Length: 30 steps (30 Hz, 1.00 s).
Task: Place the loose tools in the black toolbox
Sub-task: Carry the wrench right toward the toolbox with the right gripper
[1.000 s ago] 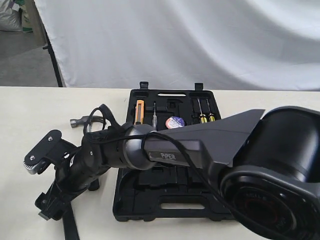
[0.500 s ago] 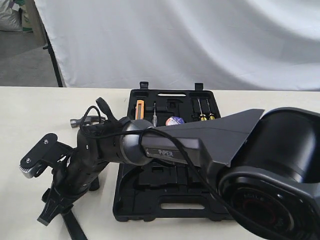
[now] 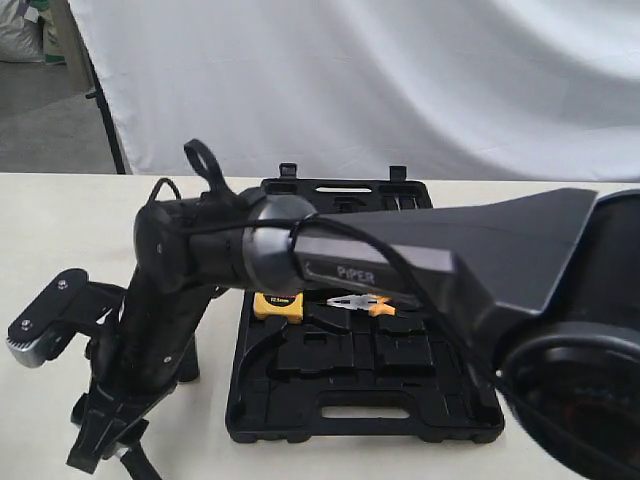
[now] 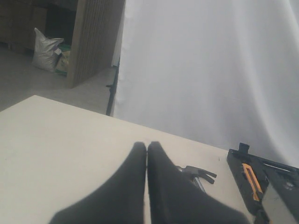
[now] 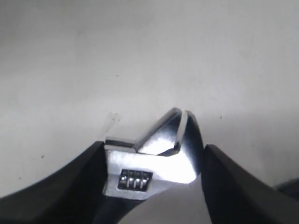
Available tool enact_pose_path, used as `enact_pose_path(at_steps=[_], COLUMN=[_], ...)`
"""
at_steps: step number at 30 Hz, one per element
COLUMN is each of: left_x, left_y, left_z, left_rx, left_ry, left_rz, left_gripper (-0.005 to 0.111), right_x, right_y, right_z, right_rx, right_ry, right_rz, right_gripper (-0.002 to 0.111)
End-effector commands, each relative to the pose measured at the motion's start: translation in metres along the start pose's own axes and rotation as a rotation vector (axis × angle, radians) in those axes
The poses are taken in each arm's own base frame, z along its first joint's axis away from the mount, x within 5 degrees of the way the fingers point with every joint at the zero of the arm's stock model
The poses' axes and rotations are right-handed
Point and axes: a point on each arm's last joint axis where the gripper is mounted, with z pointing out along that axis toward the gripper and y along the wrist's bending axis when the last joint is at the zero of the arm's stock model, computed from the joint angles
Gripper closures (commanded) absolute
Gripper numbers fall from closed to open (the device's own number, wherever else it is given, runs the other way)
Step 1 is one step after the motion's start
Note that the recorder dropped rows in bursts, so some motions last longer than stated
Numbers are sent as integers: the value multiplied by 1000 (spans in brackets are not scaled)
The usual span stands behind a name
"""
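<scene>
Wrench head is sitting clamped between the fingers of the right gripper near the front edge of the table, handle running back out of sight under the wrist. The open toolbox is lying just to the right of this gripper, so the carry is likely heading rightward over its left wall. The left gripper is resting with fingers pressed together, pointing toward the hammer farther back.
</scene>
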Motion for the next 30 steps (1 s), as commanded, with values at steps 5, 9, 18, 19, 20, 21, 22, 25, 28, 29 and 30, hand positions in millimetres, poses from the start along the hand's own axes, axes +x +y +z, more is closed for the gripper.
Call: enact_pose_path(at_steps=[5,9,18,19,20,21,22,25,28,29,30], left_x=[-2,-2,-2,-2,-2,-2,-2,-2,-2,-2,-2], left_y=[1,1,1,1,1,1,1,1,1,1,1], left_z=[0,0,0,0,0,0,0,0,0,0,0], left_rx=[-21,-21,-21,-21,-21,-21,-21,-21,-21,-21,-21], left_ry=[-20,-20,-20,-20,-20,-20,-20,-20,-20,-20,-20], left_rz=[0,0,0,0,0,0,0,0,0,0,0], left_gripper=[106,106,106,106,106,106,106,106,106,106,106], right_x=[3,8,12,11,11,10,9,8,8,10,10], right_y=[-3,-14,-27,-26,-24,-24,-22,-22,-17,-16,-16], right_z=[-33,-38,-44,-41,-38,-33,-28,-3,7,11,12], right_rx=[-140,-157,-208,-210,-212,-199,-198,-154,-133,-117,-108], right_ry=[-31,-43,-108,-109,-106,-109,-107,-108,-79,-57,-54], right_rz=[-53,-13,29,27,24,20,11,-23,-86,-139,-157], right_gripper=[109,109,109,109,109,109,109,109,109,109,109])
